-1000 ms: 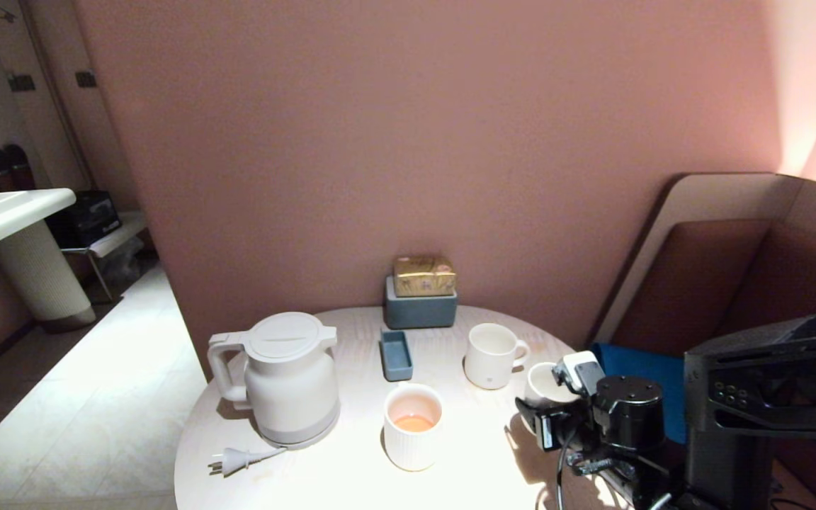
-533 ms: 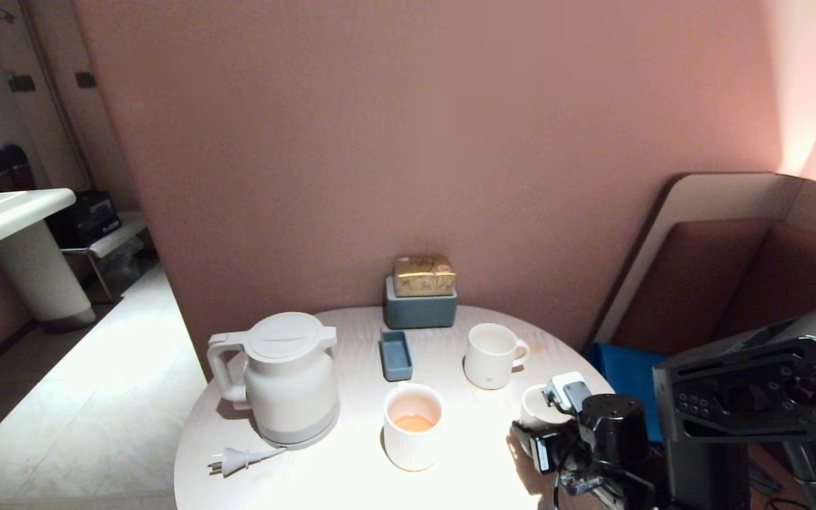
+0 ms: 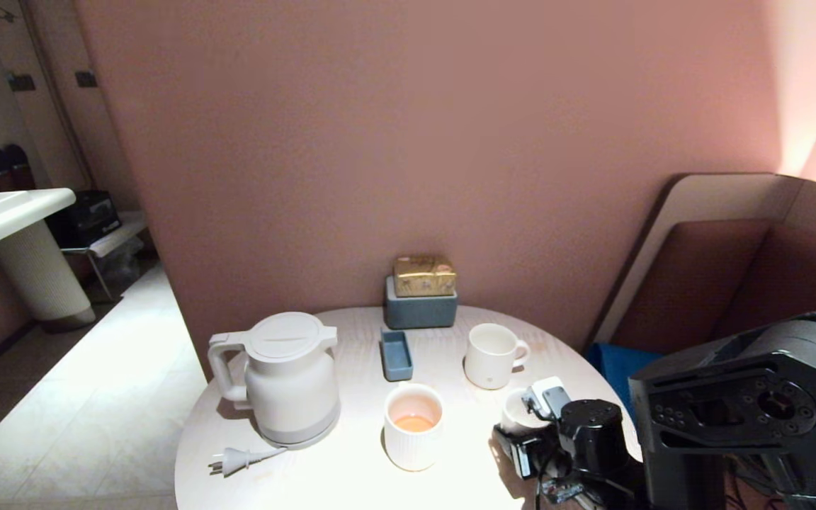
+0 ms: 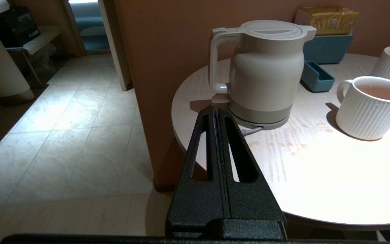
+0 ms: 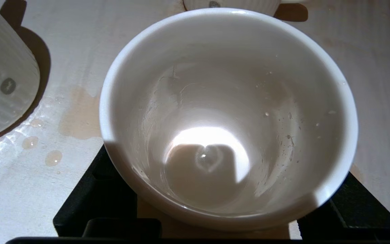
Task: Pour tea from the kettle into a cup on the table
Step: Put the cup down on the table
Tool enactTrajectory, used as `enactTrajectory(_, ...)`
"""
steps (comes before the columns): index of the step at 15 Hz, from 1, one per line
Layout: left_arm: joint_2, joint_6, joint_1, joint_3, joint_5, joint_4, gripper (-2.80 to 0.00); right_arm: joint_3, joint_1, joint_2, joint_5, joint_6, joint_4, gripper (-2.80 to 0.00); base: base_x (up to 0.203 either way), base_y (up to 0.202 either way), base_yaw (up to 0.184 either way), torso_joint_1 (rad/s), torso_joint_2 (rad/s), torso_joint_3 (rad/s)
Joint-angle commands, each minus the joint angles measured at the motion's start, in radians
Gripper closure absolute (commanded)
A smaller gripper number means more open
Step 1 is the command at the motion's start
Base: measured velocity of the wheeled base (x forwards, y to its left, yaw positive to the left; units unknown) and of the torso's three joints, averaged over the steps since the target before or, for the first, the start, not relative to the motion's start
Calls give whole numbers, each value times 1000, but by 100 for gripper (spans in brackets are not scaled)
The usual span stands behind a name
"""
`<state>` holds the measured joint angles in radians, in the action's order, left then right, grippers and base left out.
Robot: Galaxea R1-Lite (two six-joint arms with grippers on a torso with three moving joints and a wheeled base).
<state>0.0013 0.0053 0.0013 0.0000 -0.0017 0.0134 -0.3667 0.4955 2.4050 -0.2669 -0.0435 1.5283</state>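
Observation:
The white kettle stands upright, lid closed, on the left of the round table; the left wrist view shows the kettle too. My right gripper is shut on the small white cup at the table's right front. In the right wrist view the cup sits between the black fingers, empty but for a drop at its bottom. Orange tea stands high in a ribbed cup. My left gripper is shut, empty, off the table's left edge.
A white mug with a handle stands behind the held cup. A small blue tray and a blue box topped by a gold pack sit at the back. The kettle's plug lies in front. Tea puddles wet the table.
My right gripper has carried the small cup leftward and nearer the table's front. The kettle, the other cups and the left arm have not moved.

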Motion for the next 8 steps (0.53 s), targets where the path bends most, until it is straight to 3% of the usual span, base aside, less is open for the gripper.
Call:
enactTrajectory(1,0,1,0,0,0,0,0,-9,1,19,-12,1,38,0,0,0,0,0,0,0)
enactTrajectory(8,0,1,0,0,0,0,0,-8,1,16,-12,1,39,0,0,0,0,0,0,0)
